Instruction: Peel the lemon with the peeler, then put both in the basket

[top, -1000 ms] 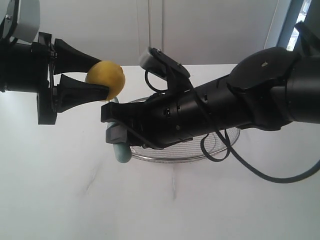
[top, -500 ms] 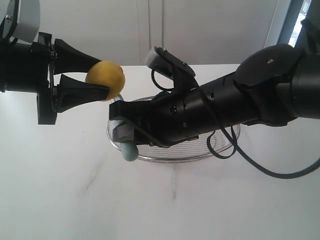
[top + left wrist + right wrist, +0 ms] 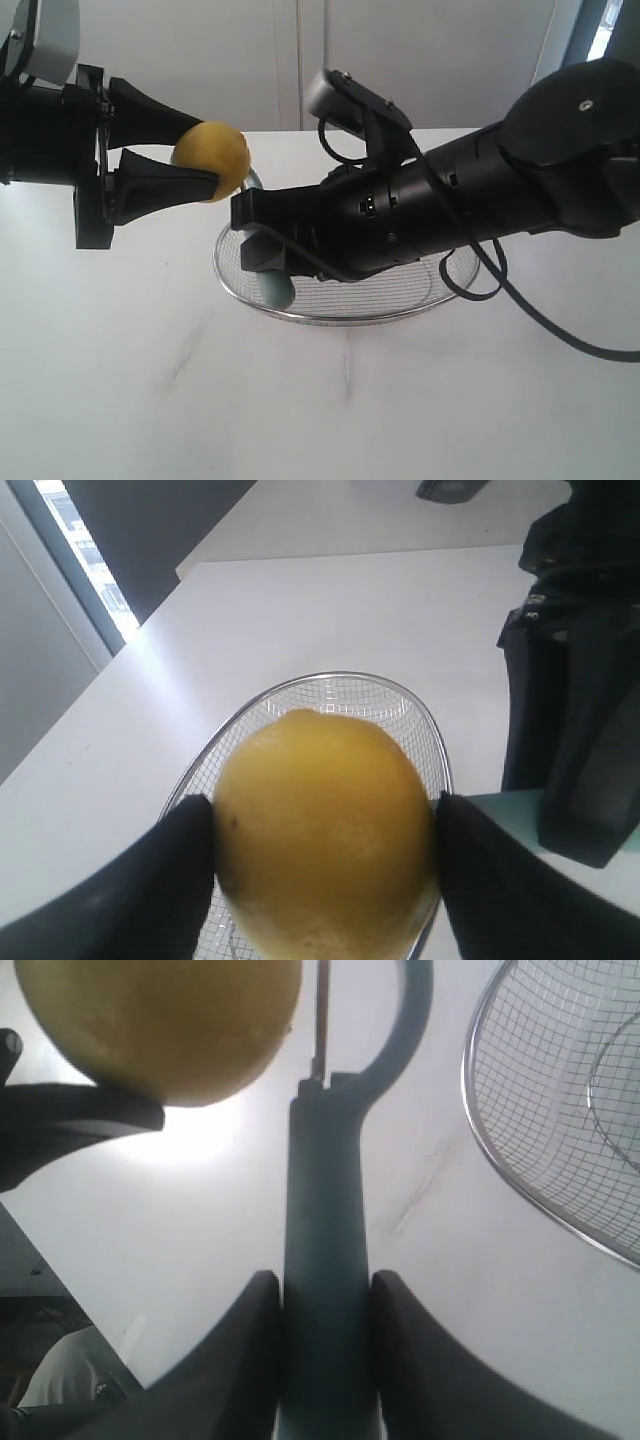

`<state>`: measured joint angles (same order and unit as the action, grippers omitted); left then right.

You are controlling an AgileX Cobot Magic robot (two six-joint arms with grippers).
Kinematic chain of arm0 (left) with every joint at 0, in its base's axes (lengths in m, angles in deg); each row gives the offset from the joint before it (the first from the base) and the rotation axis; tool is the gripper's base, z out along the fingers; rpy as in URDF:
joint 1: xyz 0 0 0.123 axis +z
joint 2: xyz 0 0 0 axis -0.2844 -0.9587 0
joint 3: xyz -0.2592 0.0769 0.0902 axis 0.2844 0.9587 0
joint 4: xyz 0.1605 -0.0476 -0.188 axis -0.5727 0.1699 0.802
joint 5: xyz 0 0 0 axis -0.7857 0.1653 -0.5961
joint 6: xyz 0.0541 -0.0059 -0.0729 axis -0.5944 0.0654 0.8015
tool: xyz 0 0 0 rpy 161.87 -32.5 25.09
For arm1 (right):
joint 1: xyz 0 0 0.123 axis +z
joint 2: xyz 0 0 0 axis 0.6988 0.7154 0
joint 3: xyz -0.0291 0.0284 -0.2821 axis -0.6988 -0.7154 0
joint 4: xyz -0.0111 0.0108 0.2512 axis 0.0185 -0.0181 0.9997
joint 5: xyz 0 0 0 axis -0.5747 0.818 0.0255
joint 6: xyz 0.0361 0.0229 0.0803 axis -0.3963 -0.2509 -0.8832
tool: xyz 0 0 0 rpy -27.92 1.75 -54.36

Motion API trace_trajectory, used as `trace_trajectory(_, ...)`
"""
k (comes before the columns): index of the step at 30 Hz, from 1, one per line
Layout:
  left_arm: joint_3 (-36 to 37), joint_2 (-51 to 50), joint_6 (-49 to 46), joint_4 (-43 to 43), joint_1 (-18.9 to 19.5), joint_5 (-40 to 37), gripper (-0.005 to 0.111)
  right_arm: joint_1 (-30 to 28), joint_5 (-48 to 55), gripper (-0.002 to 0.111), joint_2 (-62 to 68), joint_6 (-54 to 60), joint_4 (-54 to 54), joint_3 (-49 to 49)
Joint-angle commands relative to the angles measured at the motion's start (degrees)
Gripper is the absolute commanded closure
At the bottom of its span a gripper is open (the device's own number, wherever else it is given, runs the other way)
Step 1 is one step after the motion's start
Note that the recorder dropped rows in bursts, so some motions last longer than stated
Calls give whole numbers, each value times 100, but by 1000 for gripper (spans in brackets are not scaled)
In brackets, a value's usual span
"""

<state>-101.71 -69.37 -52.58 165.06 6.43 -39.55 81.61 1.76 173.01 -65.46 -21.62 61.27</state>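
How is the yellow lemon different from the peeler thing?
The lemon is round and bright yellow; the peeler is long, slim and pale teal. The lemon sits in the left gripper; the peeler in the right gripper. Both are gripped and held up off the table.

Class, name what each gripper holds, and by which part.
Left gripper: the lemon, fingers on opposite sides. Right gripper: the peeler, by its handle.

R end effector [image 3: 258, 240] + peeler [image 3: 276, 291] moved right.
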Motion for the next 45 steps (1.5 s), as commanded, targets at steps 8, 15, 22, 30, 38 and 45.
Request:
trace_trajectory(8, 28, 65, -75, 154, -35, -147, 107, -142, -131, 108, -276, -169, -194, 20)
trace_trajectory(15, 28, 65, -75, 154, -35, -147, 107, -142, -142, 108, -304, -169, -206, 20)
trace_trajectory(22, 28, 65, -75, 154, -35, -147, 107, -246, -156, 108, -450, -206, -252, 20)
trace_trajectory(30, 28, 65, -75, 154, -35, -147, 107, -305, -110, 108, -647, -206, -262, 20)
trace_trajectory(38, 28, 65, -75, 154, -35, -135, 107, -305, -69, 108, -1502, -206, -378, 20)
trace_trajectory(45, 28, 65, -65, 140, -35, -147, 107, -305, -81, 108, -2581, -432, -1619, 20)
